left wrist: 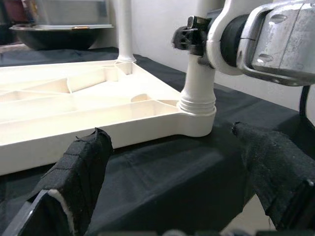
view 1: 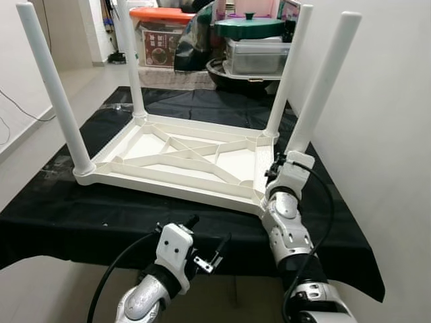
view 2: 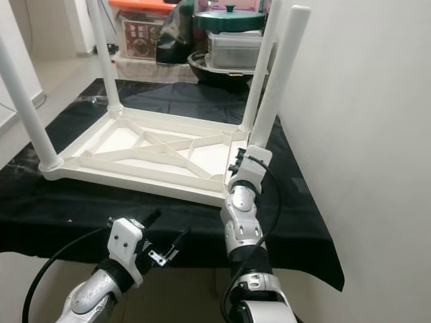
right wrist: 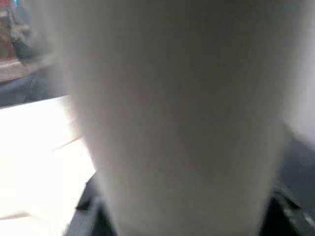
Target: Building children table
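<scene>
Your right gripper [view 1: 289, 161] reached up against the near-right leg [view 1: 322, 87] of the upturned white table [view 1: 182, 158] on the black cloth [view 1: 60, 208], its grip hidden, while your left gripper [view 1: 209, 237] hovered open.

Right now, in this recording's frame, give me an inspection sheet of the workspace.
Surface: black cloth covering a low platform.
Job's things: white table top lying upside down, four white legs standing up from its corners; near right leg leans slightly.
Clutter: nothing seen on the cloth.
Grippers: right gripper at the base of the near right leg, fingers hidden; left gripper open, hovering off the cloth's front edge.
Cables: black cables along both arms.
Surroundings: storage boxes, green lidded pot, white wall on the right.
</scene>
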You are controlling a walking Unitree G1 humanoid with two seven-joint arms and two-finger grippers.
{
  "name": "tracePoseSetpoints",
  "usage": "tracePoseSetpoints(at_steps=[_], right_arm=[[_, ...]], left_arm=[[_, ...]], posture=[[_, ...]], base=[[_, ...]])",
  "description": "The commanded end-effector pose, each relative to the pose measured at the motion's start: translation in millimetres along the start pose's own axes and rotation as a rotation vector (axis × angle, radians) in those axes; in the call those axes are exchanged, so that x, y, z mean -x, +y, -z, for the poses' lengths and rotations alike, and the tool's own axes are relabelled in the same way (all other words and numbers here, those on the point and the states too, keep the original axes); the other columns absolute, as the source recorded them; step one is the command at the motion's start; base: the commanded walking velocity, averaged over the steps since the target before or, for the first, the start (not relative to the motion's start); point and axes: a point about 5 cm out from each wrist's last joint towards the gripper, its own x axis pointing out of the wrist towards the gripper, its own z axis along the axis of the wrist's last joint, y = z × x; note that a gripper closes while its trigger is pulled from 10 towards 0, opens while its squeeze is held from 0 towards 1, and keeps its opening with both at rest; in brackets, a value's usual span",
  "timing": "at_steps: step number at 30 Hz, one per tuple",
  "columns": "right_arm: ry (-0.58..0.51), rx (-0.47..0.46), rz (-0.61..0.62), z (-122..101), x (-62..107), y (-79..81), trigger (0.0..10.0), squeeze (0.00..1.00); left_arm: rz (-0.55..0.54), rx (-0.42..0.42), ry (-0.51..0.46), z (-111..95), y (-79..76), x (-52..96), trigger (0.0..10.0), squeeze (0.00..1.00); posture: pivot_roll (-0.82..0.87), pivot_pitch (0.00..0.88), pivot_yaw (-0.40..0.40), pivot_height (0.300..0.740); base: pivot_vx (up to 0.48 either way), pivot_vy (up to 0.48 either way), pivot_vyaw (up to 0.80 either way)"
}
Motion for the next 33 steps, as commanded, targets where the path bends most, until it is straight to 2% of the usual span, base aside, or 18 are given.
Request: tracePoseSetpoints(at_steps=[1,2,5,6,7,8,10,11,12,13,14,18,21,27,30,31,32,33], right_arm=[[0.062,-0.046,-0.039,12.7,2.5,3.4,10.0,1.0],[0.028,-0.027,-0.113,10.2,2.0,6.5,10.0,1.0],[0.005,-0.023,-0.171,8.5,1.0,8.9,10.0,1.0],[-0.032,0.001,-0.288,6.2,-0.2,13.1,10.0,0.0],[-0.034,-0.001,-0.391,6.9,-0.6,16.1,10.0,0.0],[-0.034,-0.001,-0.391,6.9,-0.6,16.1,10.0,0.0],[-0.032,0.013,-0.531,5.5,-3.0,12.9,10.0,0.0],[-0.032,0.013,-0.531,5.5,-3.0,12.9,10.0,0.0],[0.02,0.008,-0.723,-0.8,-7.8,7.3,10.0,0.0],[0.049,0.011,-0.802,-2.9,-7.5,6.8,10.0,0.0],[0.049,0.011,-0.802,-2.9,-7.5,6.8,10.0,0.0],[0.099,0.025,-1.13,-15.1,2.8,3.4,10.0,0.0],[0.178,0.032,-1.421,-15.1,17.1,5.2,10.0,0.0],[0.235,0.051,-1.61,-11.1,24.8,10.0,10.0,0.0],[0.266,0.071,-1.648,-7.7,26.4,13.1,10.0,0.0],[0.292,0.114,-1.642,-2.3,25.7,16.2,10.0,0.0],[0.309,0.149,-1.624,1.9,24.7,18.3,6.5,0.0],[0.321,0.176,-1.61,5.0,24.4,19.1,0.0,0.0]], left_arm=[[-0.002,-0.004,0.007,2.1,-0.7,1.2,10.0,0.0],[-0.003,-0.002,0.008,2.2,-0.6,1.2,10.0,0.0],[-0.002,-0.001,0.009,2.4,-0.5,1.3,10.0,0.0],[-0.002,0.0,0.01,2.5,-0.2,1.5,10.0,0.0],[-0.001,0.002,0.011,2.8,0.0,1.7,10.0,0.0],[-0.001,0.002,0.011,2.8,0.0,1.7,10.0,0.0],[0.004,0.001,0.013,2.9,0.0,0.9,10.0,0.0],[0.004,0.001,0.013,2.9,0.0,0.9,10.0,0.0],[0.002,-0.001,0.013,2.8,0.7,0.0,10.0,0.0],[0.001,-0.002,0.012,2.8,1.0,-0.2,10.0,0.0],[0.001,-0.002,0.012,2.8,1.0,-0.2,10.0,0.0],[0.002,-0.005,0.015,3.3,1.6,-1.1,10.0,0.0],[0.005,-0.004,0.015,3.5,1.7,-1.7,10.0,0.0],[0.005,-0.004,0.015,3.4,1.8,-2.2,10.0,0.0],[0.004,-0.004,0.014,3.3,2.0,-2.2,10.0,0.0],[0.004,-0.005,0.014,3.2,2.1,-2.1,10.0,0.0],[0.004,-0.006,0.013,3.1,2.1,-2.1,10.0,0.0],[0.004,-0.007,0.013,3.0,2.2,-1.9,10.0,0.0]], posture=[[0.06,0.004,-0.06,0.74],[0.06,0.006,-0.058,0.74],[0.06,0.001,-0.062,0.74],[0.06,0.009,-0.058,0.74],[0.06,0.003,-0.056,0.74],[0.06,0.003,-0.056,0.74],[0.07,0.002,-0.061,0.74],[0.07,0.002,-0.061,0.74],[0.07,0.002,-0.062,0.74],[0.07,0.002,-0.062,0.74],[0.07,0.002,-0.062,0.74],[0.06,0.0,-0.06,0.74],[0.07,0.0,-0.058,0.74],[0.07,0.0,-0.061,0.74],[0.07,0.002,-0.059,0.74],[0.07,0.002,-0.06,0.74],[0.07,0.002,-0.06,0.74],[0.07,0.004,-0.059,0.74]], base=[[0.0,0.0,0.0],[0.0,0.0,0.0],[0.0,0.0,0.0],[0.0,0.0,0.0],[0.0,0.0,0.0],[0.0,0.0,0.0],[0.0,0.0,0.0],[0.0,0.0,0.0],[0.0,0.0,0.0],[0.0,0.0,0.0],[0.0,0.0,0.0],[0.0,0.0,0.0],[0.0,0.0,0.0],[0.0,0.0,0.0],[0.0,0.0,0.0],[0.0,0.0,0.0],[0.0,0.0,0.0],[0.0,0.0,0.0]])
